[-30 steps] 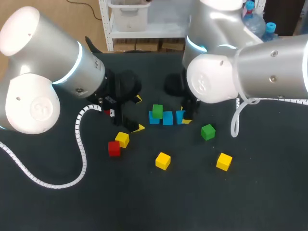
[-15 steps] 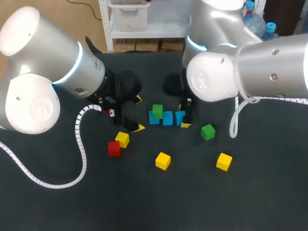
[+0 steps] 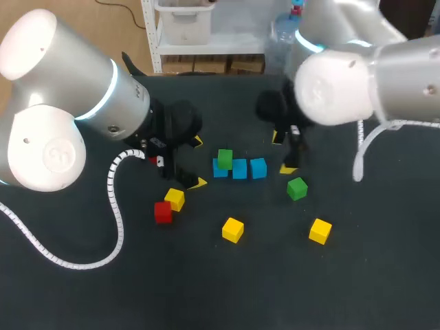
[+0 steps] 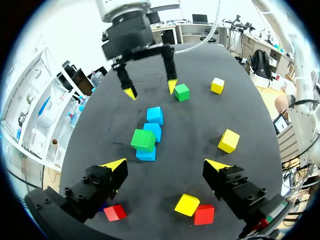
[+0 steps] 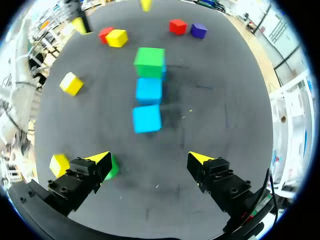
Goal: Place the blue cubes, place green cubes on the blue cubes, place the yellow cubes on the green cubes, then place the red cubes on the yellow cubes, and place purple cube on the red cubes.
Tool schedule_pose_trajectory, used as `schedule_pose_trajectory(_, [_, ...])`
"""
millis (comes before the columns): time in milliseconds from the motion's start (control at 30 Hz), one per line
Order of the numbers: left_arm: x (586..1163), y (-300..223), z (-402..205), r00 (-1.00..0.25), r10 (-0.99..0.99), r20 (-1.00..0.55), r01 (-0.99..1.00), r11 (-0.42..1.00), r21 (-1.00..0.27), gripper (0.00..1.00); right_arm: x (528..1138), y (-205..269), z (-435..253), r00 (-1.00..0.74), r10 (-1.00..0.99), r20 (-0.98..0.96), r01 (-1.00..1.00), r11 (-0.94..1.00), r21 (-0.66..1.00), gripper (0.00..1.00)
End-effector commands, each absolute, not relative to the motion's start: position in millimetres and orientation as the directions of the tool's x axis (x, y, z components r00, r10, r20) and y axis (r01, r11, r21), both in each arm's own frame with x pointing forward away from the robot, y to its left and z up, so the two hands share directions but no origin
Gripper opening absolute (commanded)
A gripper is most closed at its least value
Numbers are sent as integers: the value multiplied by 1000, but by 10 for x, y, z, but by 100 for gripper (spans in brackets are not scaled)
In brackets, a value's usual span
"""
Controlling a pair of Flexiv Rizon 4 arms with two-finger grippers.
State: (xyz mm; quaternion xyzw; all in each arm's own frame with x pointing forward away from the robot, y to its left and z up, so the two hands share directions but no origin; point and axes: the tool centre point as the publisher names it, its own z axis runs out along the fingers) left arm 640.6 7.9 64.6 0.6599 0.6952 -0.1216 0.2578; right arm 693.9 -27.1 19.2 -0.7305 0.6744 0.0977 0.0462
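Note:
Three blue cubes point(image 3: 239, 168) lie in a row mid-table, the right-hand one point(image 3: 258, 168) standing free. A green cube point(image 3: 225, 158) sits on the left-hand blue cube point(image 4: 146, 152). My right gripper point(image 3: 283, 152) hangs open just right of the row, above a loose green cube point(image 3: 297, 188); in its wrist view the gripper point(image 5: 150, 160) is empty with the blue row point(image 5: 147, 119) ahead. My left gripper point(image 3: 199, 162) is open left of the row, empty in its own view point(image 4: 165, 165). Yellow cubes point(image 3: 174, 199) point(image 3: 233, 229) point(image 3: 320, 231) and a red cube point(image 3: 163, 212) lie nearer the front.
A second red cube point(image 5: 177, 26) and a purple cube point(image 5: 198, 30) lie beyond the row near my left arm. A white cable point(image 3: 113, 206) trails over the table at the left. The dark table point(image 3: 289, 289) is bare in front.
My right gripper has opened, let go of the right-hand blue cube at the end of the row, and drawn away to the right. The left arm has not moved.

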Motion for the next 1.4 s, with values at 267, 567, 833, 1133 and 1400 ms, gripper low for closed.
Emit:
schedule_pose_trajectory(267, [6406,97,641,8,852,-523,980,97,172,100,6606,-578,198,233,-933,-276,-967,-252,34,100])
schedule_pose_trajectory(567, [6406,97,641,8,852,-523,980,97,172,100,6612,-482,64,229,-939,-258,-968,-249,45,100])
schedule_pose_trajectory(833, [6406,97,641,8,852,-523,980,97,172,100,6621,-461,-29,259,-945,-197,-962,-272,39,100])
schedule_pose_trajectory(1133, [6406,97,641,8,852,-523,980,97,172,100,6651,-440,-53,278,-949,-146,-957,-286,35,100])
schedule_pose_trajectory(1400, [6406,97,641,8,852,-523,980,97,172,100,6634,-436,-106,283,-951,-127,-956,-291,46,100])
